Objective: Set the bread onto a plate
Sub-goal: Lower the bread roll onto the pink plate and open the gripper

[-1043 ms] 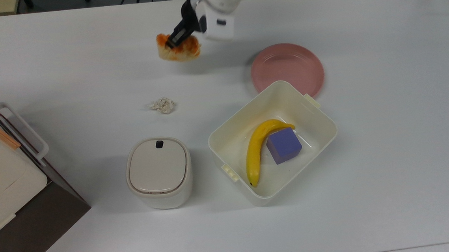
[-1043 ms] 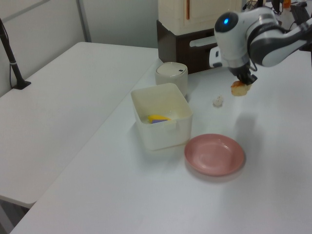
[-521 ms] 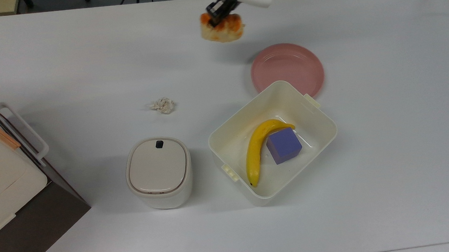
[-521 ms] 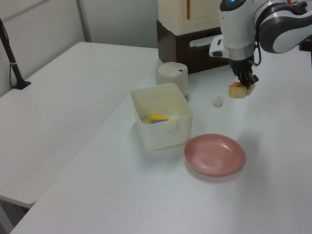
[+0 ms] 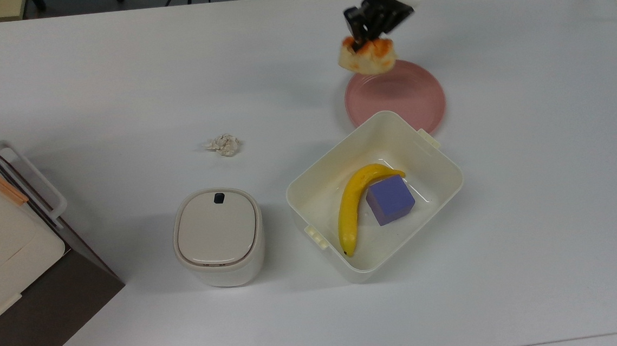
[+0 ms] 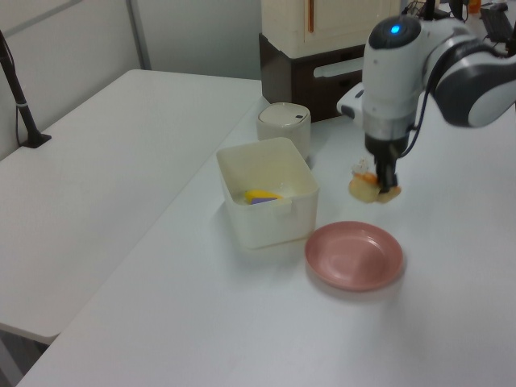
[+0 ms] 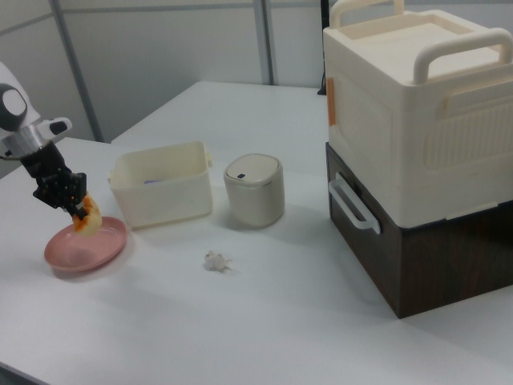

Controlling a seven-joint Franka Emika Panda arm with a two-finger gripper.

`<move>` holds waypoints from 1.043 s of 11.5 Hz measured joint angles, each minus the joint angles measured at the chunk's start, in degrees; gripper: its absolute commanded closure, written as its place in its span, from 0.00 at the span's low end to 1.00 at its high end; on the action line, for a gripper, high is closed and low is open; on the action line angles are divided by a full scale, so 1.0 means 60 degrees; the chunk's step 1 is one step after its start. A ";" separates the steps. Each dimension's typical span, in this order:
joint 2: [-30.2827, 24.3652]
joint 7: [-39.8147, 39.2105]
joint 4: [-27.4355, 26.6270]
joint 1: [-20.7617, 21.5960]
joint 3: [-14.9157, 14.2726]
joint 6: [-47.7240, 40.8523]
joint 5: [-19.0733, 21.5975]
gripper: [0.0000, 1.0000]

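Note:
The bread (image 5: 367, 56) (image 6: 367, 186) (image 7: 87, 215), a small loaf with an orange-brown top and pale sides, hangs in the air. My gripper (image 5: 362, 39) (image 6: 385, 182) (image 7: 72, 205) is shut on its top. The round pink plate (image 5: 401, 97) (image 6: 355, 256) (image 7: 83, 245) lies flat on the white table. In the top view the bread overlaps the plate's upper left rim. The right view shows the bread just above the plate's far part, apart from it.
A cream tub (image 5: 433, 160) holding a banana (image 5: 353, 205) and a purple cube (image 5: 390, 200) stands right beside the plate. A crumpled paper ball (image 5: 223, 145), a lidded white bin (image 5: 218, 235) and a stacked cream and brown box (image 7: 417, 144) are farther off.
My gripper has carried the bread to the top view's right, from beyond the paper ball to the plate's rim.

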 measured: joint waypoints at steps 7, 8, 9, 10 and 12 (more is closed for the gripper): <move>0.2296 0.2800 0.0934 0.0699 0.0304 0.0609 -0.0611 0.42; 0.2323 0.2735 0.0936 0.0640 0.0303 0.0609 -0.0622 0.16; 0.2327 0.2586 0.0936 0.0559 0.0301 0.0583 -0.0626 0.00; 0.2327 0.2381 0.0938 0.0486 0.0301 0.0494 -0.0628 0.00; 0.2327 0.2011 0.0973 0.0436 0.0301 0.0084 -0.0628 0.00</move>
